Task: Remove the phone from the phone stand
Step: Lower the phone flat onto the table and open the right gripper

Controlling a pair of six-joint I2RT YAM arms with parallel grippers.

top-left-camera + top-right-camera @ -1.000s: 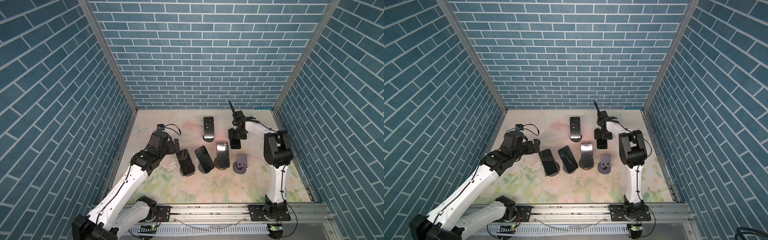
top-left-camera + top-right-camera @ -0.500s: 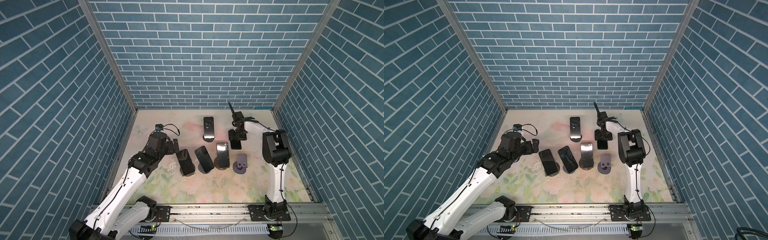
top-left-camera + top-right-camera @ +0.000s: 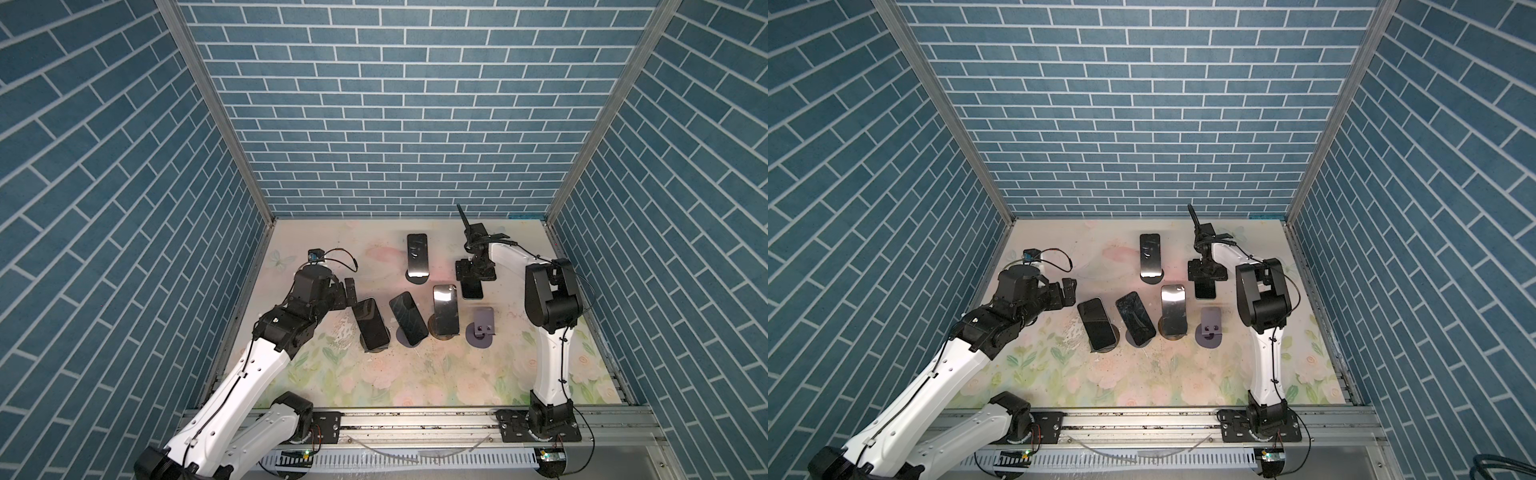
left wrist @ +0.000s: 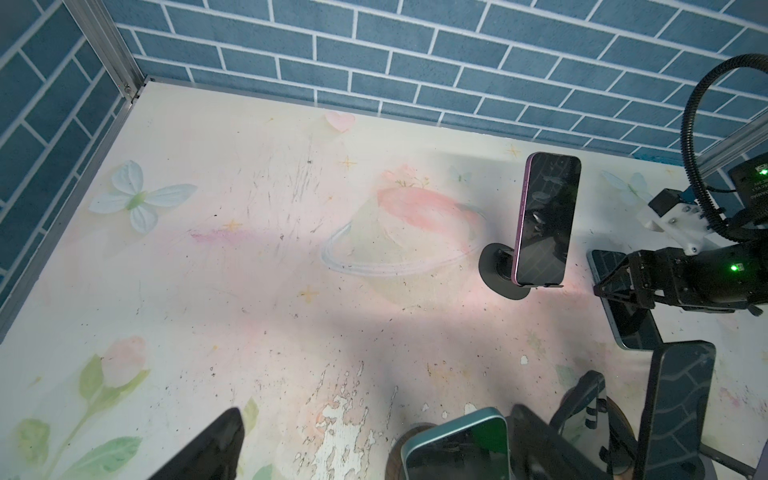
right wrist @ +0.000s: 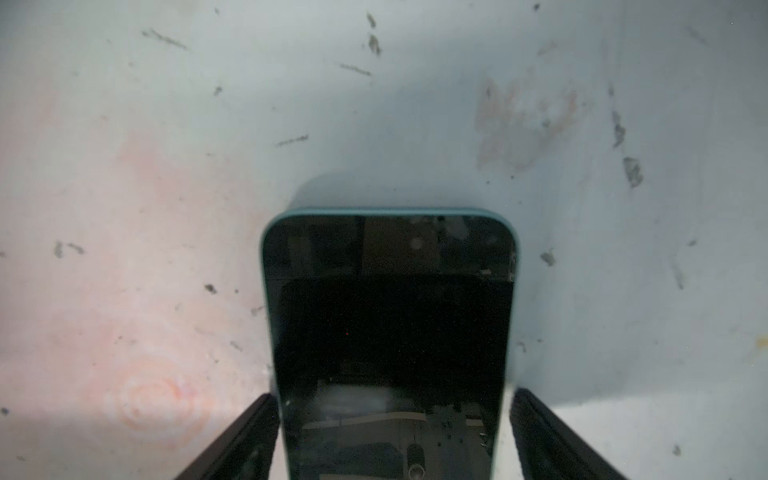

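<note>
Probably wrapping up one removal: straddling the teal phone with the right gripper, fingers spread just clear of its edges, pinching nothing, leaving it flat on the table directly under that hand. Next, needing a straight lift without dragging it. Holding the left gripper spread, empty. Counting five phones, including four propped phones; five stands, one purple stand empty, just on the near side of the right hand.
</note>
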